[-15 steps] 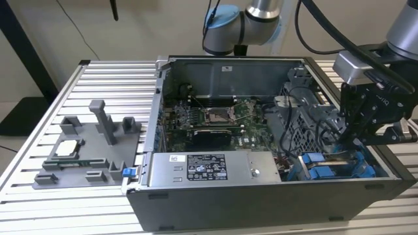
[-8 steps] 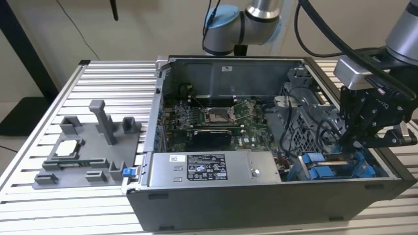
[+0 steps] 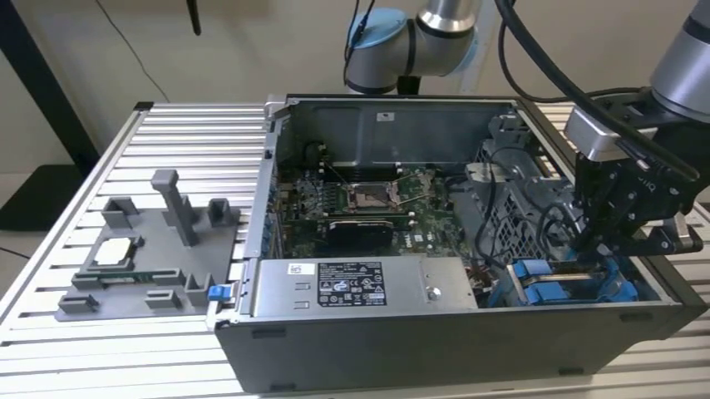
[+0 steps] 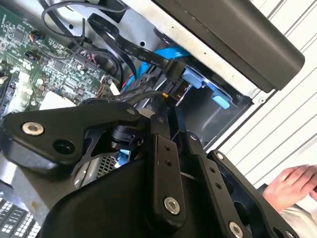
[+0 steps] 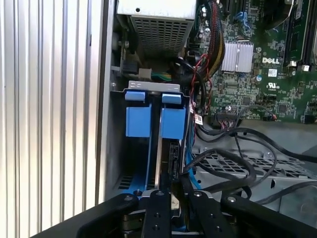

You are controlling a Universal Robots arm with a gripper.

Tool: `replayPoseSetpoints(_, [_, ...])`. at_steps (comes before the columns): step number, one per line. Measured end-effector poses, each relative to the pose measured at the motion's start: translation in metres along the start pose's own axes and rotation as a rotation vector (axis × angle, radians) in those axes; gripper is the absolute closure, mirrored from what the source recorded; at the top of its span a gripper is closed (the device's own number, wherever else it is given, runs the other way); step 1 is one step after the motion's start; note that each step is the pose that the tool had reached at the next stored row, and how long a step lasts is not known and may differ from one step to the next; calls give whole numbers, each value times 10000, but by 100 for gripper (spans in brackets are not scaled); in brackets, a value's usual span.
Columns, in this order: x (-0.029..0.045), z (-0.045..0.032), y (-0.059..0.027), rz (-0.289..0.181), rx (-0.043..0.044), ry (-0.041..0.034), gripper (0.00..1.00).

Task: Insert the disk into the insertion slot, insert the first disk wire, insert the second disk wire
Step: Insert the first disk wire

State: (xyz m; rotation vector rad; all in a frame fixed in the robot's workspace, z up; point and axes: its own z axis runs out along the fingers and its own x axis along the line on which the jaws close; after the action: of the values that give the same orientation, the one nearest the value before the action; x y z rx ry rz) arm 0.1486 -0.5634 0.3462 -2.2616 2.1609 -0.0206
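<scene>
— Disk (image 5: 173,157): where does it sit?
— On edge in the drive bay at a corner of the open computer case (image 3: 444,341), which stands on the slatted worktop (image 3: 166,125). It is clipped in its blue carrier (image 5: 173,124), beside a second blue carrier (image 5: 137,120).
— And the arm?
— It comes down at the exterior view's right, and the hand (image 3: 608,248) points straight into the bay, just above the disk's upper edge.
— Is the hand open?
— No, it is pinched together on the end of a black wire (image 4: 141,95).
— How does the disk look?
— Edge-on: a thin dark slab framed in bright blue.
</scene>
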Motion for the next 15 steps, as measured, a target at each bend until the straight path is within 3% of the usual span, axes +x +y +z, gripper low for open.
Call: replayPoseSetpoints(15, [-25, 37, -15, -4, 0, -3, 100])
